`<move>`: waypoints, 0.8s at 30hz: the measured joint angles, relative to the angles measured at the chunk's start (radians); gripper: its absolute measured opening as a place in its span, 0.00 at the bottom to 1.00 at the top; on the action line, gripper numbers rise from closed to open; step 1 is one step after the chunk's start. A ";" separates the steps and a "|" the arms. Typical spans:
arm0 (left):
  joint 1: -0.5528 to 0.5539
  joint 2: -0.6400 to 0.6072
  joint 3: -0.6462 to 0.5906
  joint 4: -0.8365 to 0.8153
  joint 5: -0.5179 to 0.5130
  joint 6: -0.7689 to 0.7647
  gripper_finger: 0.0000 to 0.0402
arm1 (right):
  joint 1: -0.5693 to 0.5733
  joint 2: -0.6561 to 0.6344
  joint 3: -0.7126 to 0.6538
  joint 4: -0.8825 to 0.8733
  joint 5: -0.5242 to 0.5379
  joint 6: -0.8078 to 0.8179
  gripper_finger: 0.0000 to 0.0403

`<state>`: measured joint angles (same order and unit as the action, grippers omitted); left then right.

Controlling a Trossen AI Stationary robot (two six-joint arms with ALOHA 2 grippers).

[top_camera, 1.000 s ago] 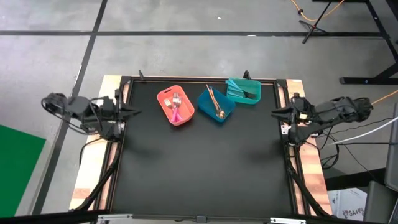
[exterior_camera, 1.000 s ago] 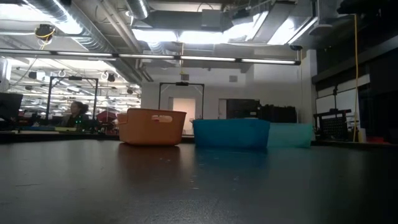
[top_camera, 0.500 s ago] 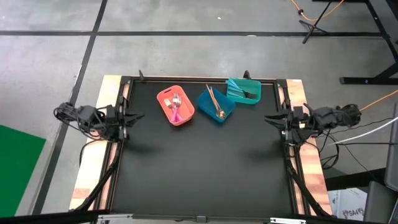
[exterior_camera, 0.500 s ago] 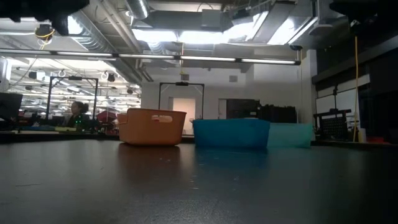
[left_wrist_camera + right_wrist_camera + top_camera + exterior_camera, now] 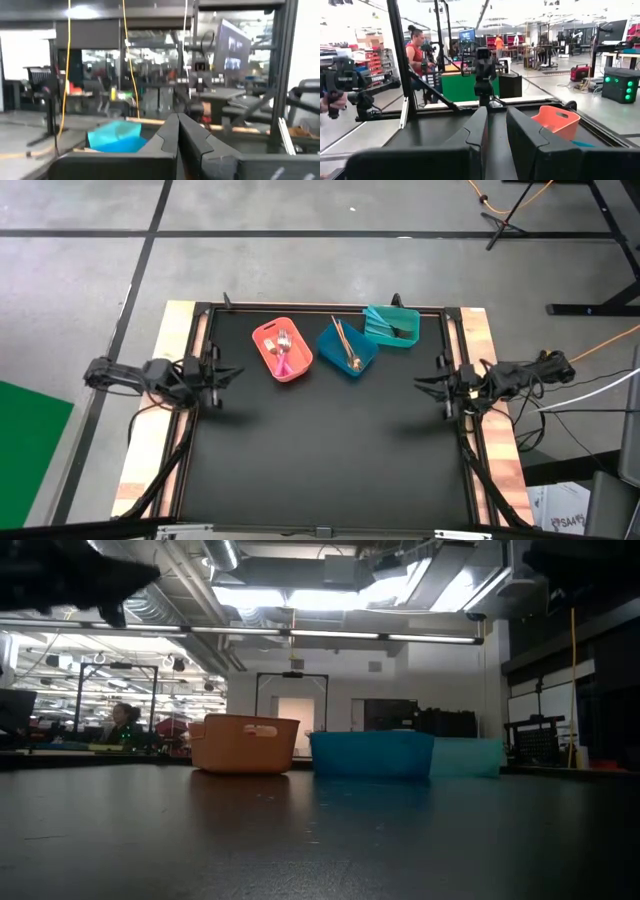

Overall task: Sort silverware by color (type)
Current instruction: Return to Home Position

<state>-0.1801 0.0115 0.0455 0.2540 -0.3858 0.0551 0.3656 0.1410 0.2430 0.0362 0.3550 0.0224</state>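
A wide black-topped table with pale wooden edges carries a row of three bins along its far side. The blue rectangular plastic bin stands in the middle of that row.

Two dark arms hang high over the table's side edges, well out from the blue bin and a little nearer the front than it. The left arm reaches in from the blue bin's left flank. The left gripper points toward the table's middle, its fingers pressed together with nothing between them. The right arm mirrors it on the opposite flank. The right gripper holds nothing, its fingers standing a narrow gap apart.

An orange rectangular plastic bin sits just beside the blue bin on the left arm's side, a sliver of tabletop between them. A teal rectangular plastic bin sits close against the blue bin's far corner on the right arm's side; whether the two touch cannot be told.

The silverware in view lies in the bins:
- Gold-toned pieces run lengthwise in the blue bin.
- Pink-handled pieces with metal heads lie in the orange bin.
- Light-blue-handled pieces lie in the teal bin.

Far beyond the blue bin's row, a person sits in the lit workshop.
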 joint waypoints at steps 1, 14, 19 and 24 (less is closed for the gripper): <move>0.012 0.000 -0.016 0.000 0.012 -0.017 0.00 | 0.000 0.000 -0.011 0.016 0.000 0.000 0.15; 0.181 0.001 -0.038 -0.012 0.140 -0.080 0.00 | -0.057 0.000 -0.203 0.313 -0.001 -0.010 0.15; 0.239 0.001 -0.038 -0.046 0.172 -0.114 0.00 | -0.173 0.001 -0.236 0.352 -0.056 -0.008 0.15; 0.273 0.001 -0.038 -0.149 0.209 -0.166 0.00 | -0.277 0.000 -0.236 0.246 -0.197 0.028 0.15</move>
<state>0.0929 0.0128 0.0071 0.1054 -0.1764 -0.1106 0.0881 0.1413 0.0074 0.2818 0.1576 0.0505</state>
